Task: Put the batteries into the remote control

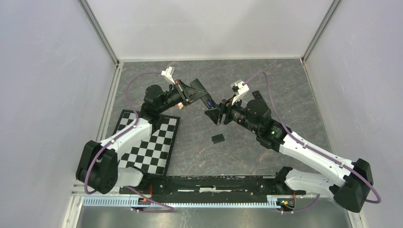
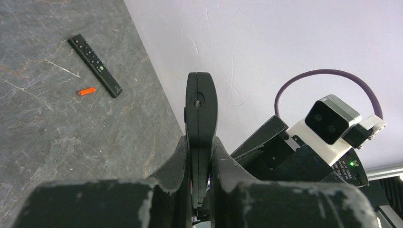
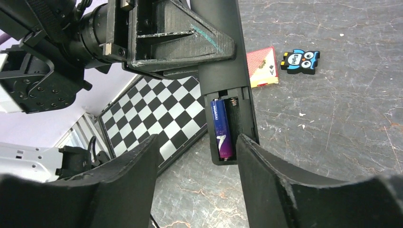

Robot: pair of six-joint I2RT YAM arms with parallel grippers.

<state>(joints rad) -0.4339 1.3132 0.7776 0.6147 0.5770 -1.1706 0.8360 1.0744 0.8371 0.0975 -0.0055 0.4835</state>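
My left gripper (image 1: 192, 92) is shut on a black remote (image 1: 202, 95) and holds it in the air, edge-on in the left wrist view (image 2: 201, 114). In the right wrist view the remote's (image 3: 223, 57) open battery bay holds one purple-blue battery (image 3: 222, 128) in its left slot; the right slot shows only a spring. My right gripper (image 3: 197, 161) is open and empty, just below the bay's end, its fingers (image 3: 266, 175) apart from the remote. An orange-red battery (image 2: 86, 91) lies on the table beside a second black remote (image 2: 95, 65).
A small black cover (image 1: 217, 138) lies on the grey table between the arms. A checkerboard mat (image 1: 152, 142) lies at the left. A red card box (image 3: 261, 66) and a blue-and-black owl gadget (image 3: 300, 61) lie beyond the remote. Walls enclose the table.
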